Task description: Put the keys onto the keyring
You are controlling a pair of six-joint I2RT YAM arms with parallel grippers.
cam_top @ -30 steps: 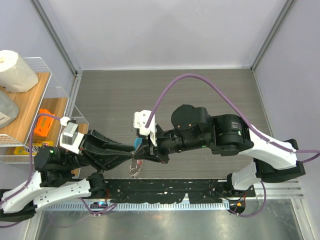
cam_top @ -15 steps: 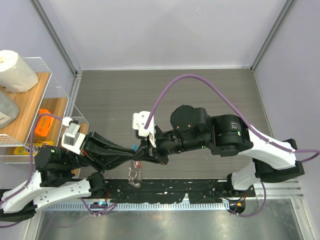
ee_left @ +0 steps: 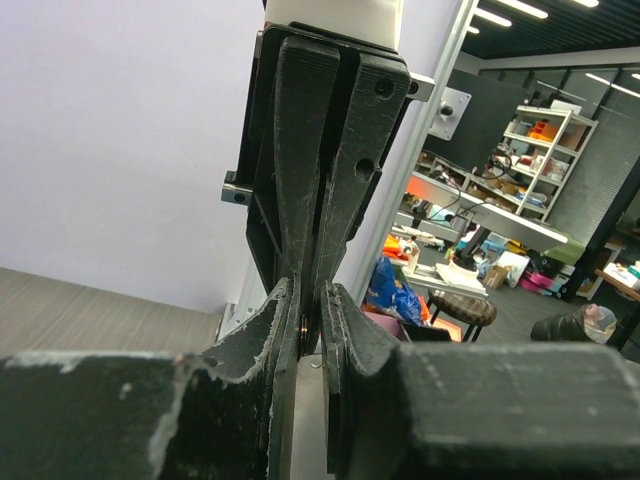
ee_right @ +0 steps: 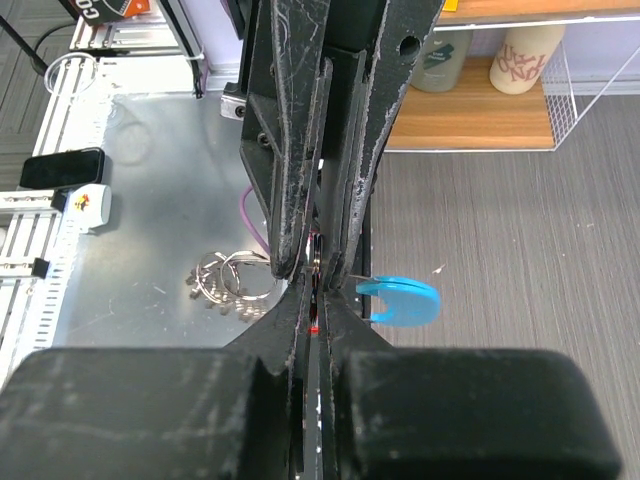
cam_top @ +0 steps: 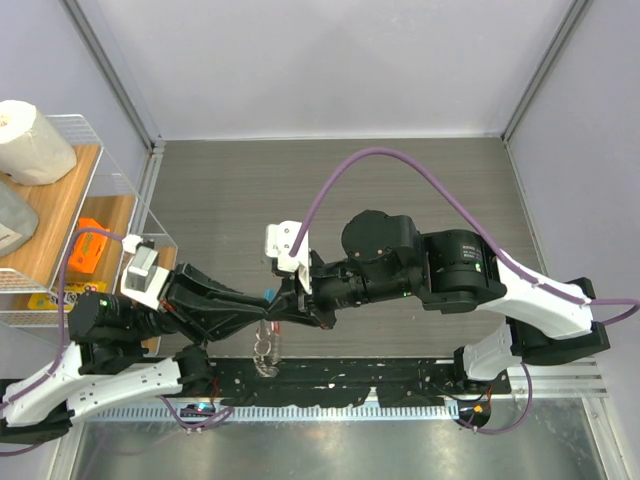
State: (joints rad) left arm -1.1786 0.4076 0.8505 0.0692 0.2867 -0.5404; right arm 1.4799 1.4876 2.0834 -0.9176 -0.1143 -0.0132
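Observation:
My two grippers meet tip to tip high over the front of the table. The right gripper (cam_top: 287, 307) (ee_right: 318, 292) is shut on the key; only a red sliver (ee_right: 315, 326) shows between its pads. Facing it, the left gripper (cam_top: 266, 311) (ee_left: 308, 292) is shut on a thin metal part of the keyring, its jaws almost touching. The light-blue crescent tag (ee_right: 400, 301) (cam_top: 270, 294) sticks out beside the joined tips. A silvery cluster of rings (ee_right: 226, 280) (cam_top: 264, 348) hangs below the joined tips.
A wire shelf (cam_top: 120, 180) at the left holds a paper roll (cam_top: 30, 140) and an orange object (cam_top: 88, 246). A black rail (cam_top: 350, 385) runs along the near edge. A purple cable (cam_top: 400, 158) arcs over the right arm.
The left jaws have narrowed onto the keyring. The left arm drew back slightly to the left, the blue tag shows more, and the hanging silvery cluster sits a little lower.

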